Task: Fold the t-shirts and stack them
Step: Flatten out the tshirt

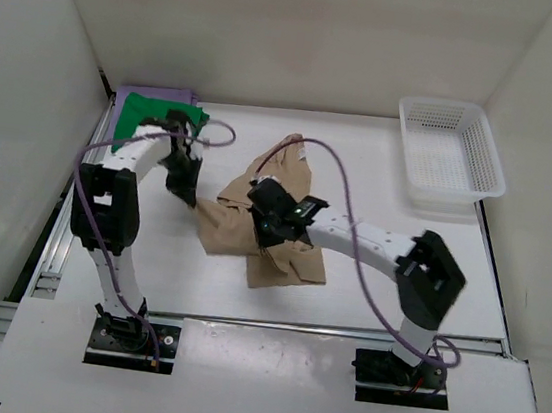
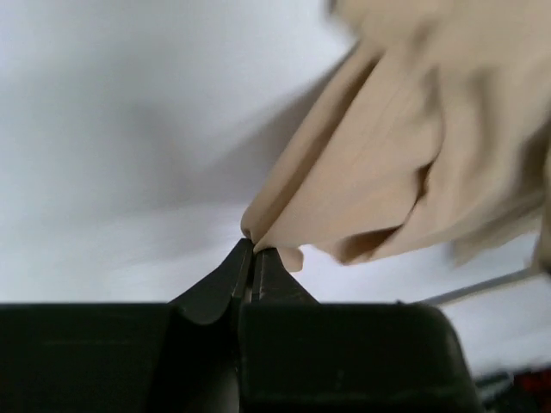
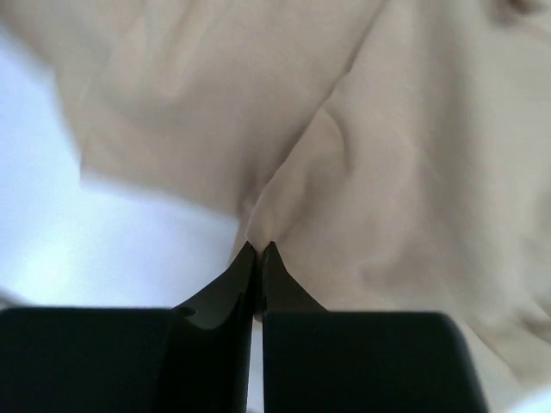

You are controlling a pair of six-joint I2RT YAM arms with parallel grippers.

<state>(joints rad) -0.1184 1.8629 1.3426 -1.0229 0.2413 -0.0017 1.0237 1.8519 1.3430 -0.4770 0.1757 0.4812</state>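
Tan shirt [image 1: 228, 229] crumpled in the middle of the white table [image 1: 398, 282], bunched and creased. One part reaching toward the far side, a broader flap spread toward the near edge.

Pinched at its left edge by the left gripper [image 1: 187, 196]. In the left wrist view, jaws pressed together on a thin folded corner of the tan cloth, the rest stretching away up and to the right, blurred.

Pinched near its middle by the right gripper [image 1: 267, 217]. In the right wrist view, jaws closed tight on a ridge of tan fabric, wrinkles fanning out from the tips, cloth filling nearly the whole picture.

Green shirt [image 1: 157, 111] in the far left corner of the table, lying on top of the purple shirt [image 1: 169, 92], with only a strip of purple showing beyond it along the far side. Both apart from the tan one.

White mesh basket [image 1: 443, 199] in the far right corner of the table, well apart from all three shirts.

Purple cables [image 1: 351, 211] looped along both arms.
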